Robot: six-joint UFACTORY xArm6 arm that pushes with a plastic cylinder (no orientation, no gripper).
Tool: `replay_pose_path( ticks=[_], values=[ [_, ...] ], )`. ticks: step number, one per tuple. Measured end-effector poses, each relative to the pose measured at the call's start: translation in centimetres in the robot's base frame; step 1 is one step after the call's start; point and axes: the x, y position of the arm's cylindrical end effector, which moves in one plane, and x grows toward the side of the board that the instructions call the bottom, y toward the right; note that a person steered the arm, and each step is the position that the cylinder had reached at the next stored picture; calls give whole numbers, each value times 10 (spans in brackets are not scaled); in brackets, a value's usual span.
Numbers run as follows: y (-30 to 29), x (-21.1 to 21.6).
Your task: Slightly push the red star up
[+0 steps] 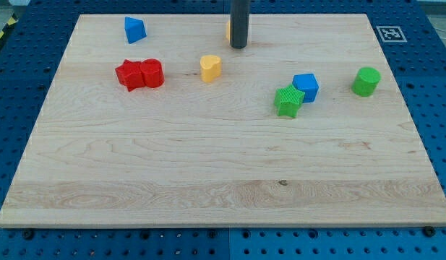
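The red star [129, 75] lies at the view's upper left on the wooden board [223, 180]. A red round block [152, 73] touches its right side. My tip [238, 46] is at the view's top centre, well to the right of and above the red star, not touching it. An orange block [228, 30] is mostly hidden behind the rod, just left of it.
A blue block [134, 29] sits above the red star near the top edge. A yellow heart-like block [210, 68] lies right of the red pair. A green star [288, 100] touches a blue cube [306, 87]. A green cylinder [366, 81] stands at the right.
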Motion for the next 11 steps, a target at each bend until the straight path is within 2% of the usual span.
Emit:
replay_pose_path(
  ticks=[3, 5, 6, 7, 10, 11],
  values=[
    [0, -13],
    [-17, 16],
    [-55, 12],
    [-56, 12],
    [-153, 17],
    [-192, 42]
  ],
)
